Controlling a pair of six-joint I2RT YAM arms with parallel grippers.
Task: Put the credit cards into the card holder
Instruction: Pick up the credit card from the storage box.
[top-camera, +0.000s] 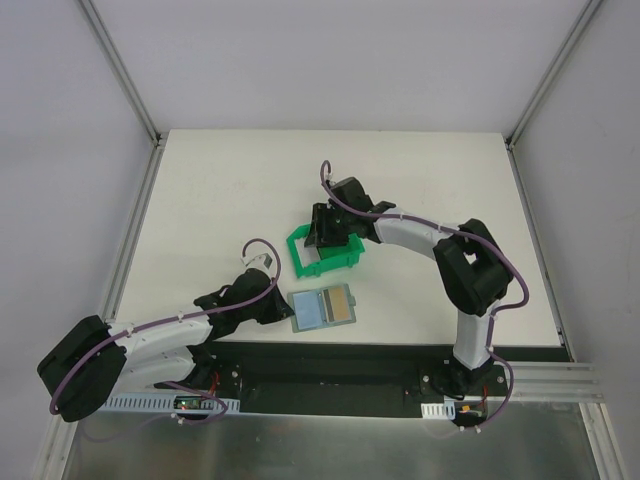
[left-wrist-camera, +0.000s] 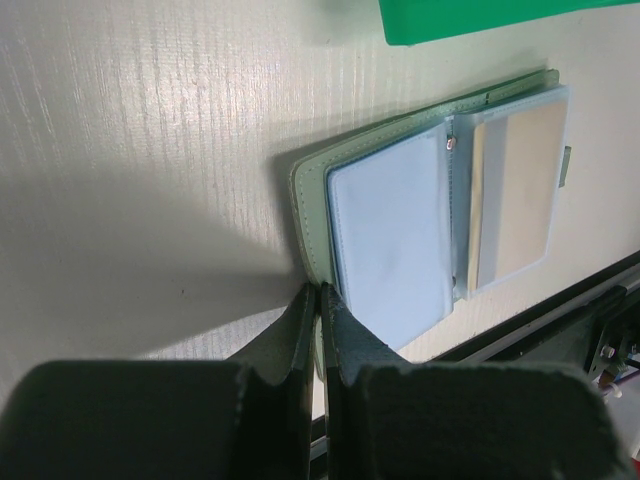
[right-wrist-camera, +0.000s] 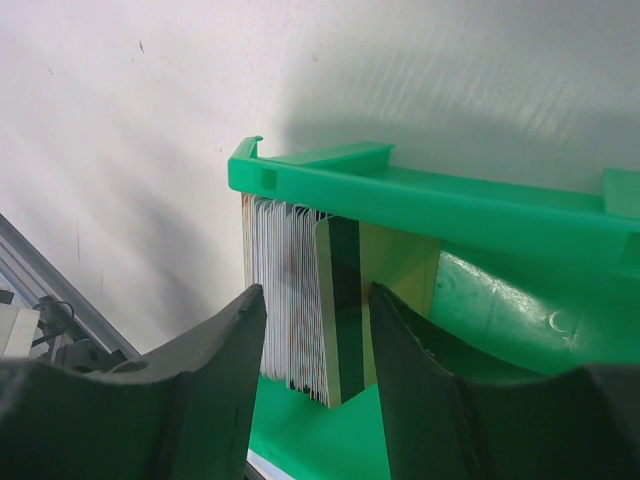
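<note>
Grey-green wallet first, you say: where is it, and how does your left arm stand?

Me: The card holder (top-camera: 324, 309) lies open and flat on the table (top-camera: 220, 190), near my bases. My left arm stretches low toward it. My left claw (top-camera: 284, 309) is closed, its tips at the holder's left edge.

You: What does the wrist add?

Me: The left wrist view shows my fingertips (left-wrist-camera: 305, 300) pressed together against the near corner. One leaf has a pale blue clear pocket, and the other pocket holds a tan card (left-wrist-camera: 520, 190).

You: And the right?

Me: That arm bends at the elbow and reaches back leftward, with my right claw (top-camera: 322, 232) tipped down into the green bin (top-camera: 325, 266). From above, the contents are partly hidden. The right wrist view shows the credit cards (right-wrist-camera: 290, 290) standing on edge in a stack at the bin's end, my jaws parted either side of them — whether the pads touch, I cannot tell.
</note>
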